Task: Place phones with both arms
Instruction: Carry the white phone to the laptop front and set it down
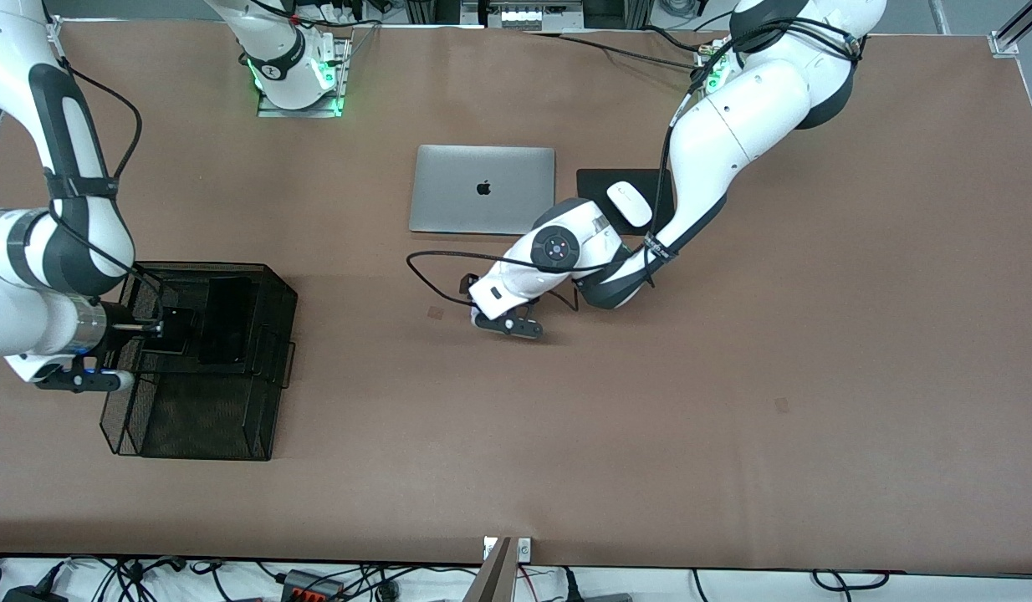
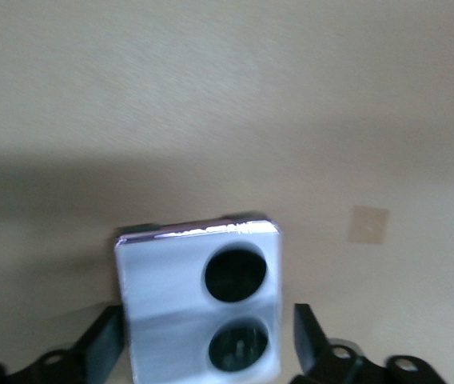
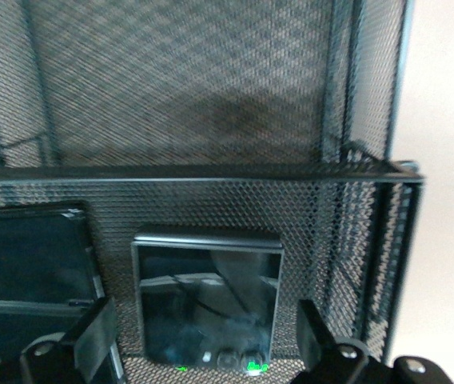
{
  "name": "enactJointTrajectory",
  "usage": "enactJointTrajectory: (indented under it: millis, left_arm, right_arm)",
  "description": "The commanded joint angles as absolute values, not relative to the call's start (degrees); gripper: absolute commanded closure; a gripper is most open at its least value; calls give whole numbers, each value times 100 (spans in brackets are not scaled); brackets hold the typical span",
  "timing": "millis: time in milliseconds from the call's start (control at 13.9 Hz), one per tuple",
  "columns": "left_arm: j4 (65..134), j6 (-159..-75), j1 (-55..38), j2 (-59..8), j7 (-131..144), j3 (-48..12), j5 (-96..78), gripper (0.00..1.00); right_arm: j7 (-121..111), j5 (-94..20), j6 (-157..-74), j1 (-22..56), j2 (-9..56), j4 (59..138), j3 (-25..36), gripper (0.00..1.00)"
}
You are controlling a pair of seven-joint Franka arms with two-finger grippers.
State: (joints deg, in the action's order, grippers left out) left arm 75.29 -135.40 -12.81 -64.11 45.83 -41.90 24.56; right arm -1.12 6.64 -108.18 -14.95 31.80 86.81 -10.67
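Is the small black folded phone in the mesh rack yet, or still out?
In. The folded black phone lies on the mesh rack floor between the right gripper's open fingers.

Two phones (image 3: 208,298) in mesh tray (image 1: 265,410) toward right arm's end; third phone (image 2: 199,304) on table (image 1: 650,418).

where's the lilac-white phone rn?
The lilac-white phone lies on the bare table between the open fingers of the left gripper, nearer the front camera than the silver laptop; the front view hides it.

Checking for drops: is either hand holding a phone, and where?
Neither. Left hand stands open around the lilac phone; right hand open around the black folded phone.
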Motion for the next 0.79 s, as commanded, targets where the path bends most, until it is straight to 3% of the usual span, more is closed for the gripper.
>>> enactJointTrajectory:
  millis: [0,288,720]
  left_arm:
    - [7453,-13317,-1310,-6188,4535,-4069,2461,0]
    - [7453,-11887,-898,-5408,4483,-4078,2470,0]
    - [7436,-9882,411,-4327,2912,-4131,2479,0]
  right_arm:
    - [-193,738,-10627,-1337,2682,8640,-1178,0]
    - [-106,650,-9994,-1231,2593,8306,-1397,0]
    - [-79,659,-10142,-968,2672,8297,-1433,0]
